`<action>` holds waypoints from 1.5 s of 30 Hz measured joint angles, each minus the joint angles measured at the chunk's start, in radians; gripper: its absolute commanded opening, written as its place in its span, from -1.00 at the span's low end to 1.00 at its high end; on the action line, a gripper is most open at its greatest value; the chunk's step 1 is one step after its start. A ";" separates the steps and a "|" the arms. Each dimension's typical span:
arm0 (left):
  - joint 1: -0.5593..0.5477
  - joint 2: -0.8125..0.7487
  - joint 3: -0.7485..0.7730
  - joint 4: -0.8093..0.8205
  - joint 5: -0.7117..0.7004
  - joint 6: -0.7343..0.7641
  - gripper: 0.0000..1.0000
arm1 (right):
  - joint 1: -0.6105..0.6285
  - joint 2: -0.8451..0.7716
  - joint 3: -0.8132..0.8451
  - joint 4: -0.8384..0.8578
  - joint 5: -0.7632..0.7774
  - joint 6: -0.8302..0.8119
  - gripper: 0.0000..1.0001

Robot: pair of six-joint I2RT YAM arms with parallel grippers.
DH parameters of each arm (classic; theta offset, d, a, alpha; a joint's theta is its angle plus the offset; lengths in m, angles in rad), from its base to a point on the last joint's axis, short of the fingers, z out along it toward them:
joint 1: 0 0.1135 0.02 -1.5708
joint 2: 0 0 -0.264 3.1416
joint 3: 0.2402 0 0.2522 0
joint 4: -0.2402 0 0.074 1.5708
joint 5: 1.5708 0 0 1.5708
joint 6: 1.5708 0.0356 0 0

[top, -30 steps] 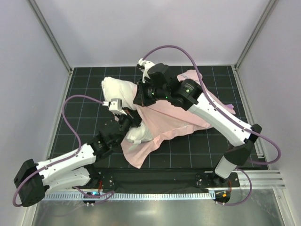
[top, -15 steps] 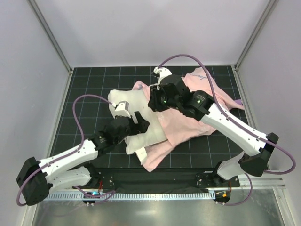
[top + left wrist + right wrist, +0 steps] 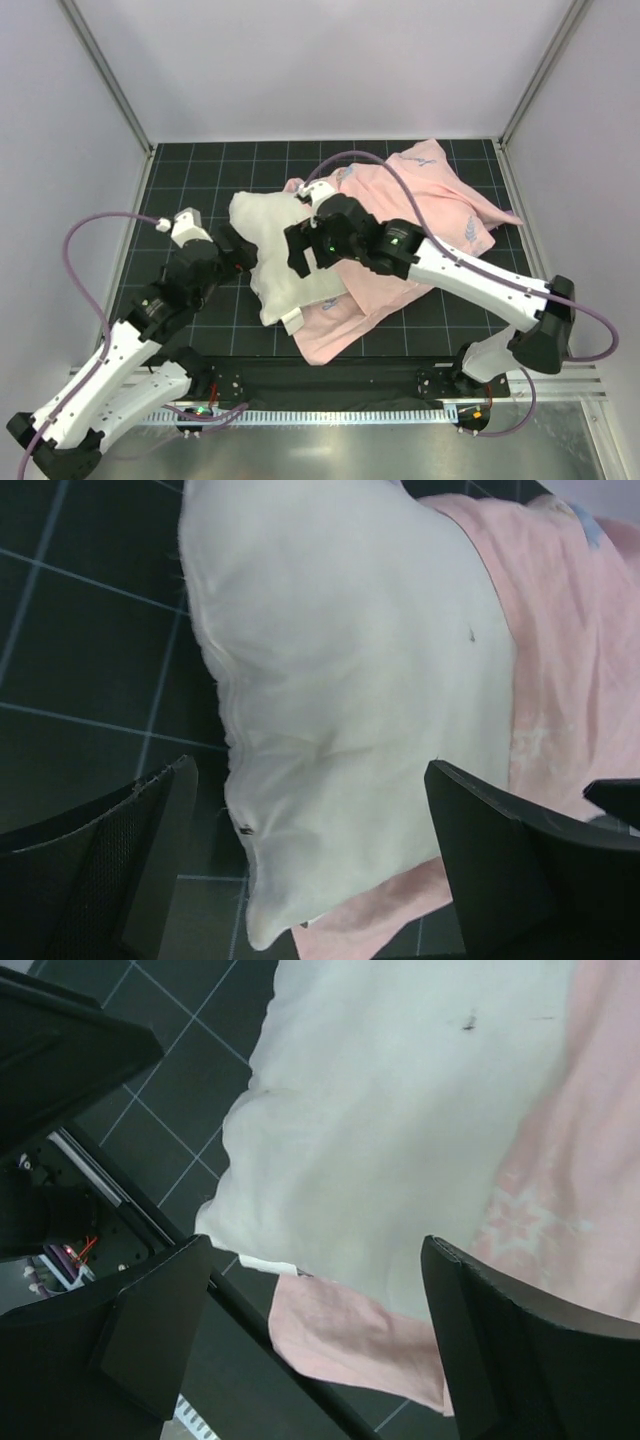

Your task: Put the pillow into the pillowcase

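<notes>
Currently noting pillow (image 3: 262,225) lying centre-left in the top view, overlapping pillowcase (image 3: 430,200) spreading toward upper right, not yet inside. Finding left gripper (image 3: 243,258) and right gripper (image 3: 298,252) both spread wide, holding nothing. Judging pillow light, soft, compressible; pillowcase thin, limp. Recommending pinching its open edge.
</notes>
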 measured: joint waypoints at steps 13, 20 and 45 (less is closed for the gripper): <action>0.061 -0.299 -0.024 -0.190 -0.245 -0.137 0.99 | 0.080 0.465 0.242 0.037 0.192 -0.055 0.54; 0.063 -0.251 -0.038 -0.186 -0.253 -0.133 0.99 | 0.088 0.565 0.356 -0.081 0.440 -0.001 -0.92; 0.063 0.206 -0.424 0.500 0.189 -0.221 0.99 | -0.176 -0.030 0.228 -0.082 0.042 0.109 -0.92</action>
